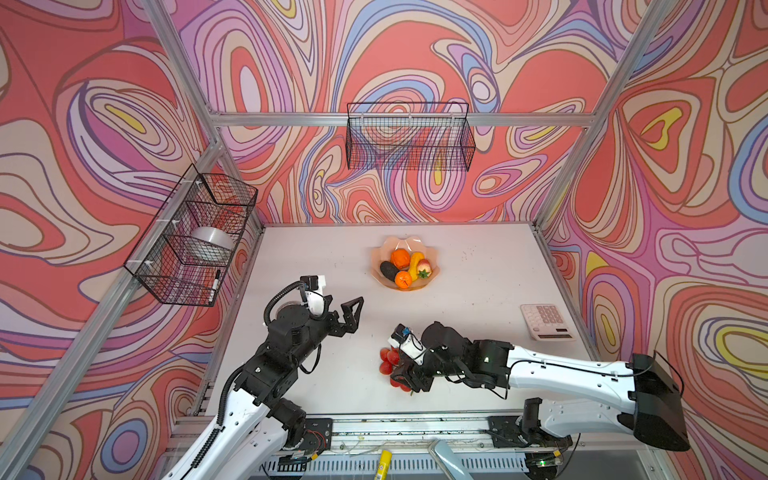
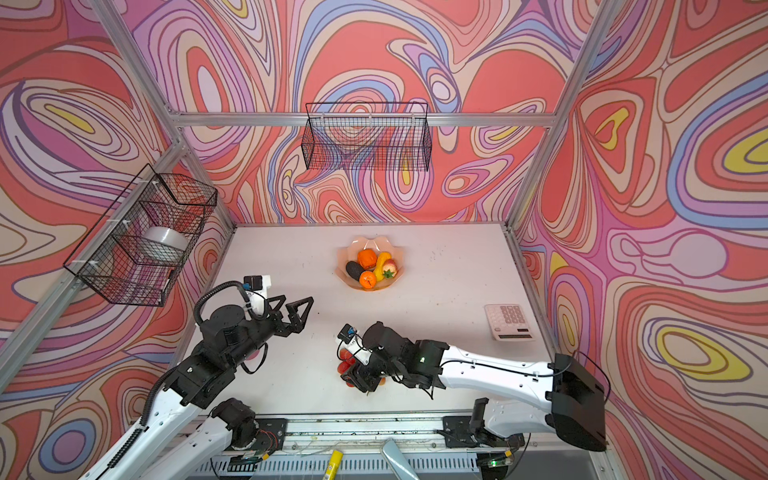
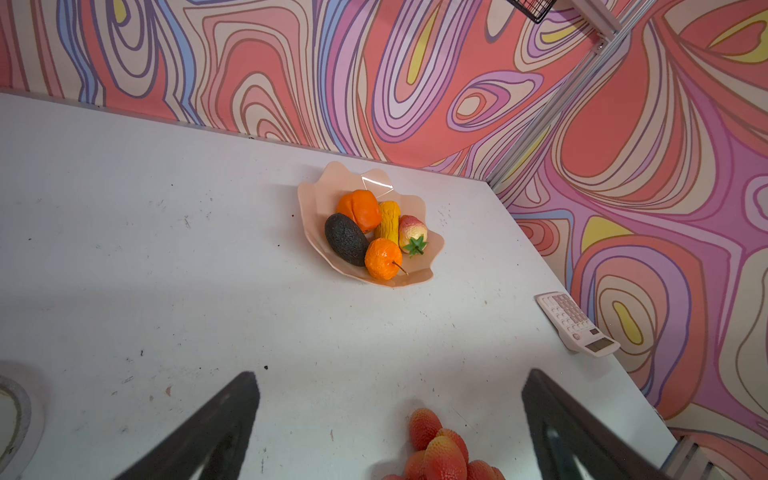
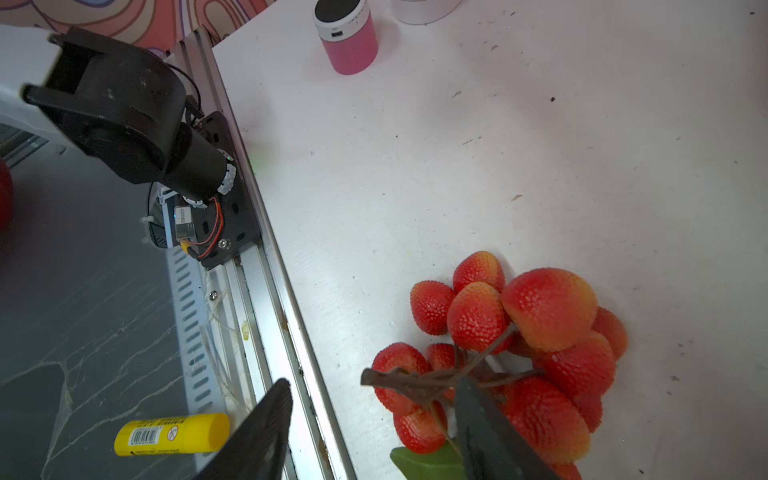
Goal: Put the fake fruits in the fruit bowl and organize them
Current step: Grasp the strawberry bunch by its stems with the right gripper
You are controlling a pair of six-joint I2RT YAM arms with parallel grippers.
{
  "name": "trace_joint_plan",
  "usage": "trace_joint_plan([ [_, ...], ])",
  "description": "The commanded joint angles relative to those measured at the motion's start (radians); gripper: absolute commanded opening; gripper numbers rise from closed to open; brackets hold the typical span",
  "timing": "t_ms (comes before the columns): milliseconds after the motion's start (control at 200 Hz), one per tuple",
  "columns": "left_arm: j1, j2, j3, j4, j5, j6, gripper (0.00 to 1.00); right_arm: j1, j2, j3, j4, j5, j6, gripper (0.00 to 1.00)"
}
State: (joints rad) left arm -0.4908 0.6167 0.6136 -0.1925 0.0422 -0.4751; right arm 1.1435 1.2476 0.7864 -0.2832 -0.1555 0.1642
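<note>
5 of the fruits already sit in the bowl (image 3: 316, 195): 2 oranges (image 3: 359, 210), avocado (image 3: 345, 239), gourd (image 3: 388, 222) and strawberry (image 3: 411, 232), all crowded toward the side nearer the arms. The last one, the berry bunch (image 4: 519, 332), lies on the desk (image 3: 124, 249) near the front edge, well apart from the bowl.

The right pincer (image 4: 371, 388) is down over it, jaws apart and not clamped on anything, with the brown stem (image 4: 419, 380) poking in between them. The left pincer (image 3: 390, 376) hangs wide open and empty.

My guess: the bunch is light plastic but floppy, with berries dangling off thin twigs, and those bumpy round skins would probably squirt out of a pinch. I'd grab the thick stem where the twigs meet, next to the leaf (image 4: 428, 463).
</note>
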Motion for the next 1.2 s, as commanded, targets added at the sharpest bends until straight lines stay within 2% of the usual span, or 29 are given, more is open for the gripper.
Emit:
trace_joint_plan([
  [0,0.006,-0.008,0.023,-0.032,-0.020,0.003,1.00,0.015,0.048,0.026,0.008,0.031,-0.045,0.64],
  [210,0.005,0.000,0.035,-0.041,-0.009,0.009,1.00,0.016,0.126,0.045,0.046,0.079,-0.059,0.61],
  [305,0.005,-0.002,0.034,-0.042,-0.011,0.011,1.00,0.015,0.168,0.055,0.063,0.087,-0.054,0.57],
  [546,0.006,-0.015,0.036,-0.056,-0.016,0.024,1.00,0.016,0.207,0.064,0.082,0.123,-0.018,0.36],
  [686,0.005,-0.029,0.036,-0.060,-0.025,0.038,1.00,0.015,0.194,0.061,0.067,0.189,0.011,0.28],
  [846,0.005,-0.049,0.022,-0.030,-0.031,0.048,1.00,0.015,0.166,0.050,0.063,0.265,0.041,0.12],
  [976,0.006,-0.013,0.047,-0.036,-0.024,0.065,1.00,0.014,0.142,0.075,0.034,0.310,0.052,0.00],
  [1197,0.005,0.000,0.070,-0.032,0.013,0.085,1.00,-0.029,0.145,0.252,-0.129,0.386,0.059,0.00],
])
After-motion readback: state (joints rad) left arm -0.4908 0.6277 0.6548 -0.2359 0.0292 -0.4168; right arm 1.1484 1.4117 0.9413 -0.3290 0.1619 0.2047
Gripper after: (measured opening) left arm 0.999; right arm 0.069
